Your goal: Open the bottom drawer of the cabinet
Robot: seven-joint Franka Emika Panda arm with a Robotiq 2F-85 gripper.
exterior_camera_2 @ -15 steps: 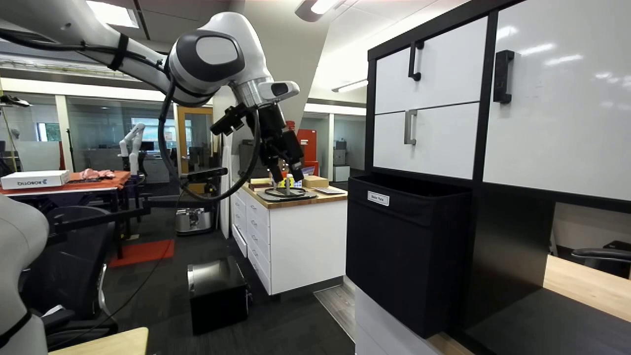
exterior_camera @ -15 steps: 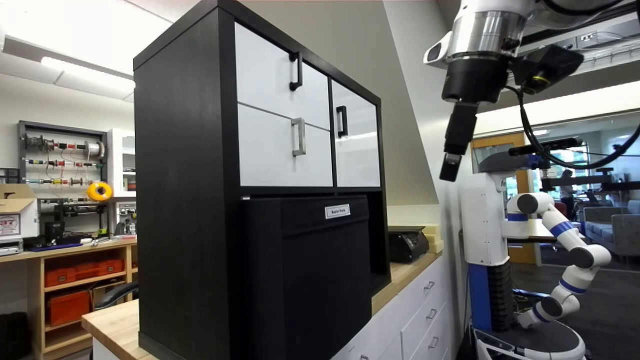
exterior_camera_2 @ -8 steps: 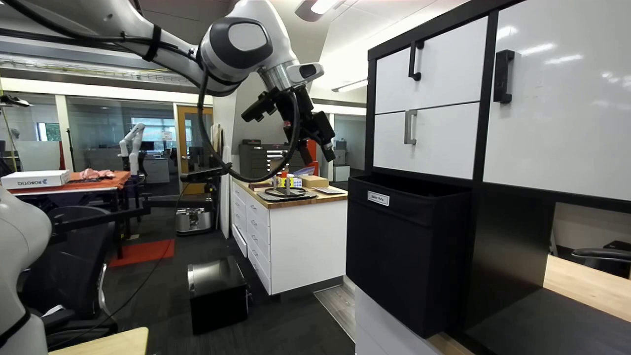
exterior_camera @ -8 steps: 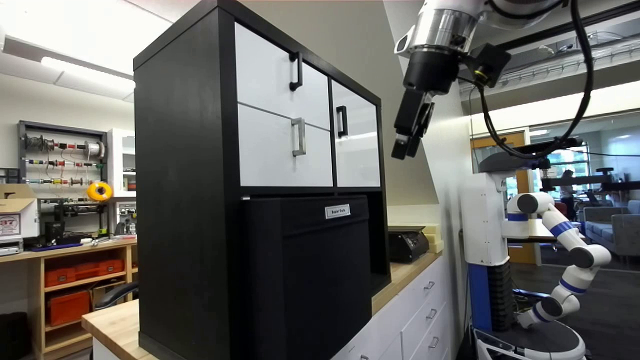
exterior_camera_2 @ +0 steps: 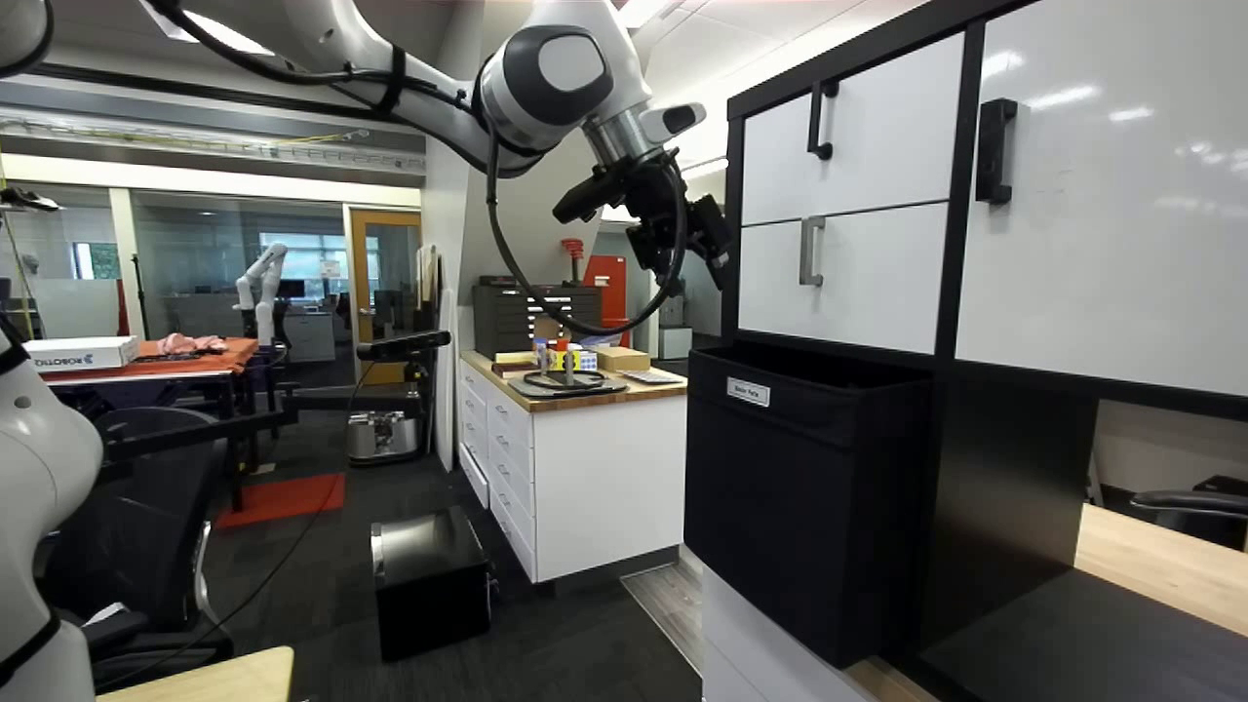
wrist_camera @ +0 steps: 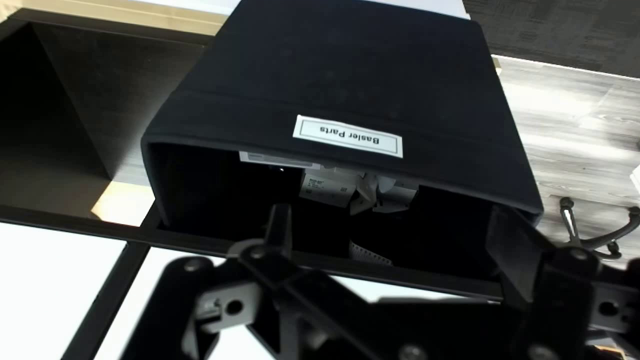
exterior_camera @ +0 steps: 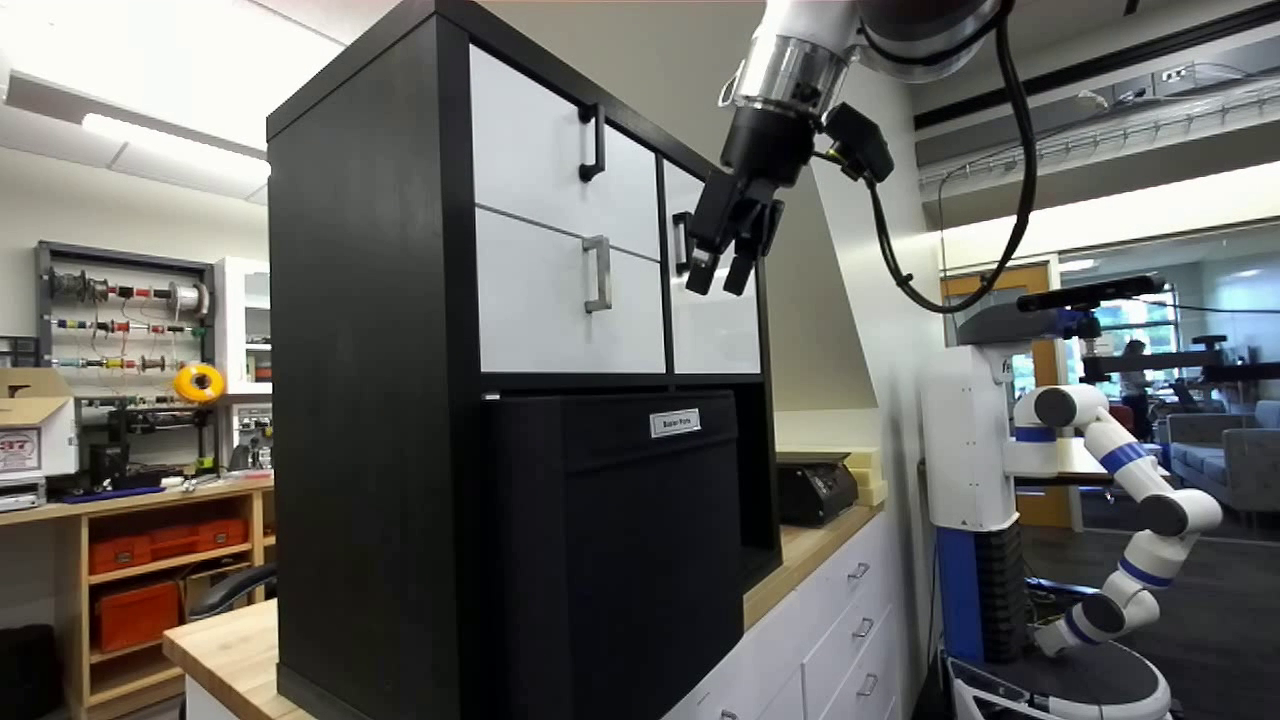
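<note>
The bottom drawer was shut, its white front lying level with the face of the black-sided cabinet, and its silver-grey handle stood upright near the middle. Directly above came the upper drawer, also white, with a black handle; a taller white panel adjoined both on the right. The gripper hung in front of the cabinet, tilted downward and apart from the silver-grey handle, to the right of it in an exterior view. Its fingers were spread widely in the wrist view. Below the bottom drawer a black fabric bin jutted forward; its label read "Basler Parts", and pale packets lay inside. The cabinet rested on a wooden counter, where a black device sat beyond the cabinet's far right end. At the far left, a workbench held orange cases on its shelves; at the far right stood a mobile robot with a white torso and jointed arm. In an exterior view, a white drawer unit stood left of the cabinet, a black box lay on the floor nearer the left, and an orange-topped table was farther left.
</note>
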